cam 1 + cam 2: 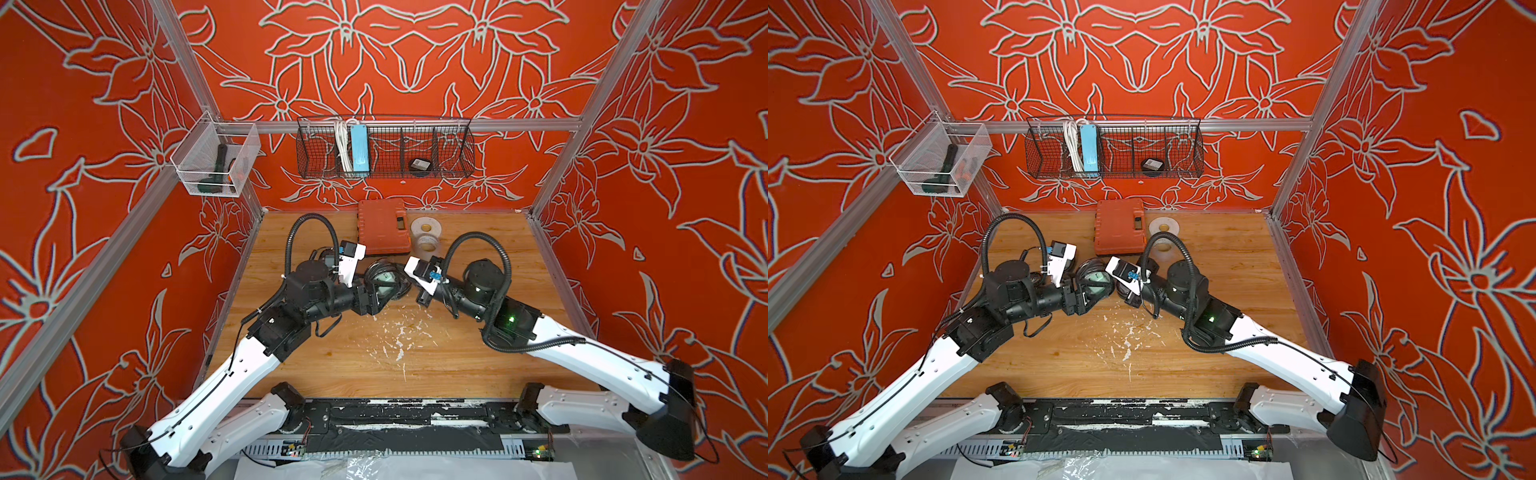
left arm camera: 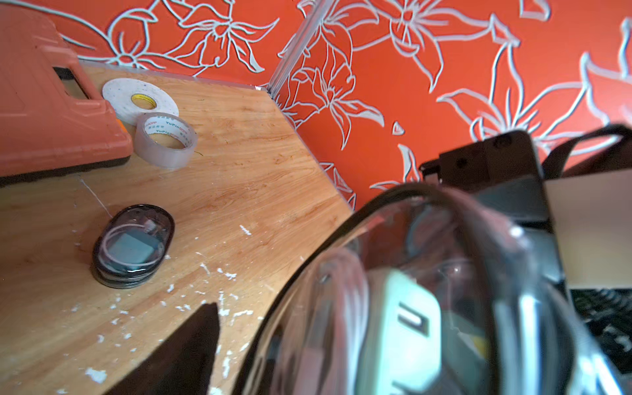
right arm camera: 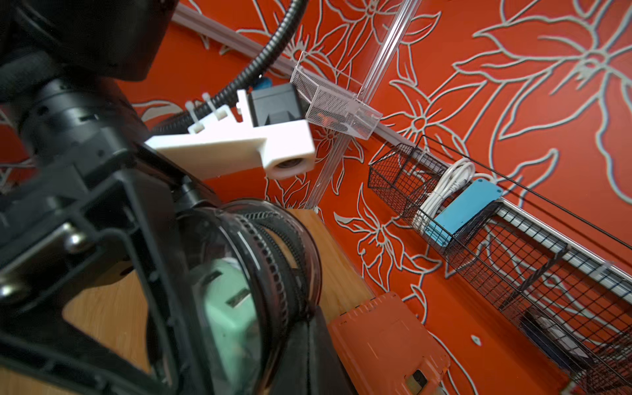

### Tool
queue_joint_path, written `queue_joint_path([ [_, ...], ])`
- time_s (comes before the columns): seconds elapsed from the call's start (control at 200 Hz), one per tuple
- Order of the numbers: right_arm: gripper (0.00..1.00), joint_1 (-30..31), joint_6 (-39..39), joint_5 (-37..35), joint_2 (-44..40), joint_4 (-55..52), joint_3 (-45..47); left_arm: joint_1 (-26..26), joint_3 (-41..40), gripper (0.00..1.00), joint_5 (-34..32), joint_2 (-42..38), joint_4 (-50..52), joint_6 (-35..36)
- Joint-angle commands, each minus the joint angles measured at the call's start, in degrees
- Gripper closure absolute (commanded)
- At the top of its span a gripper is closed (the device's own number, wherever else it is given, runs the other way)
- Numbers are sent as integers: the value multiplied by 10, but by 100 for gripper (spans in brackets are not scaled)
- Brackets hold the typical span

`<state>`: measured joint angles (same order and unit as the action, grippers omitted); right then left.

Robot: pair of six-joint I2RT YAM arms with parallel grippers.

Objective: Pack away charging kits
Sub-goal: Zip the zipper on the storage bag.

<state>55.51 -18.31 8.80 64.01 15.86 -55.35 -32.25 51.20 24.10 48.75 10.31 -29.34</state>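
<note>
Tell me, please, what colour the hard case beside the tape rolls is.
Orange; the case shows best in a top view.

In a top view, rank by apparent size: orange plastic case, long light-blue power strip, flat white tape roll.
1. orange plastic case
2. long light-blue power strip
3. flat white tape roll, nearly the strip's size; unsure

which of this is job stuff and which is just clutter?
Job: centre pouch with teal plug inside; second pouch, filled, flat on the table.
Clutter: orange case; two tape rolls; blue power strip; mesh bin.
</note>
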Motion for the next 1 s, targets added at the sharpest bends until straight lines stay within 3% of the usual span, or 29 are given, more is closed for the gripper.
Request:
queue_joint_path([
  [0.0, 100, -4, 59, -34, -12, 36, 3, 0, -22, 8, -17, -46, -68, -11],
  [0.105, 100, -4, 108, -71, -18, 35, 2, 0, -80, 8, 15, -99, -173, -14],
  [0.48, 100, -4, 327, -66, -91, 133, 53, 0, -223, 6, -25, -244, -373, -15],
  [0.686, 100, 0, 464, -77, -79, 173, 61, 0, -268, 5, -46, -233, -484, -26],
  [0.996, 100, 21, 559, -111, -43, 195, 64, 0, -261, 5, -64, -158, -583, -13],
])
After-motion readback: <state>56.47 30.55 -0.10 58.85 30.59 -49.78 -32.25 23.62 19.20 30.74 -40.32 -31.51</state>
